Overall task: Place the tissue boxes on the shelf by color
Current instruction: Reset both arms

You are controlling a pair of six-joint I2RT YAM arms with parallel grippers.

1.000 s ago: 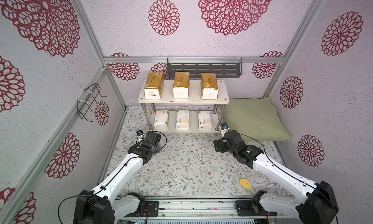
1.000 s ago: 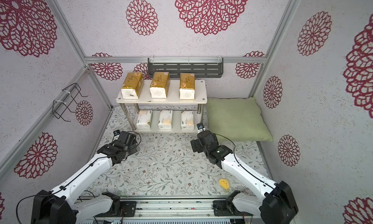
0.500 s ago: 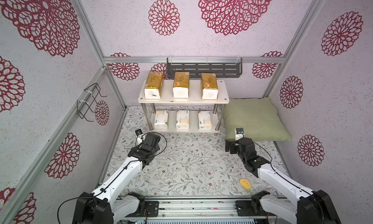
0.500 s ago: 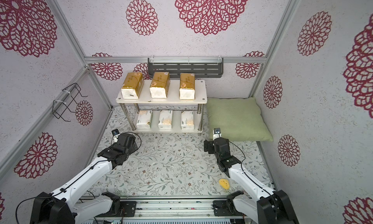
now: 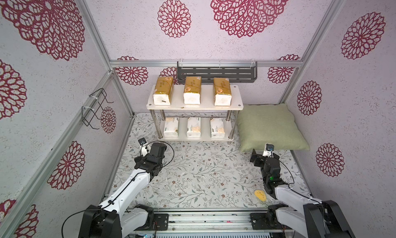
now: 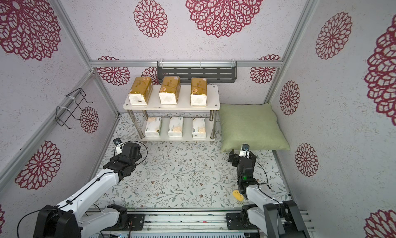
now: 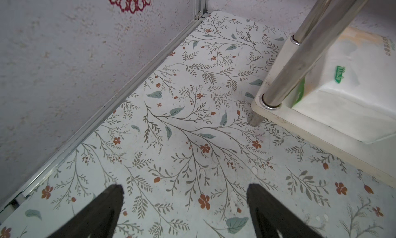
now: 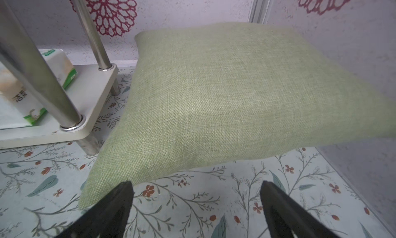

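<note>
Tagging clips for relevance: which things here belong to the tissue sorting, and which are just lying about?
Job: gold tissue packs, white tissue packs, white two-tier shelf.
Lying about: green pillow, grey wall rack, black wire rack, yellow scrap on the floor.

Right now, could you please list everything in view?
shelf: one, white with chrome legs, against back wall
gold tissue packs: three, gold, top board
white tissue packs: three, white and green, lower board
pillow: one, green, beside shelf on robot's right
wall rack: one, dark grey, back wall above shelf
wire rack: one, black, left wall
small item: one, yellow, front right of mat
left pincer: one, black, open over mat
right pincer: one, black, open facing pillow
</note>
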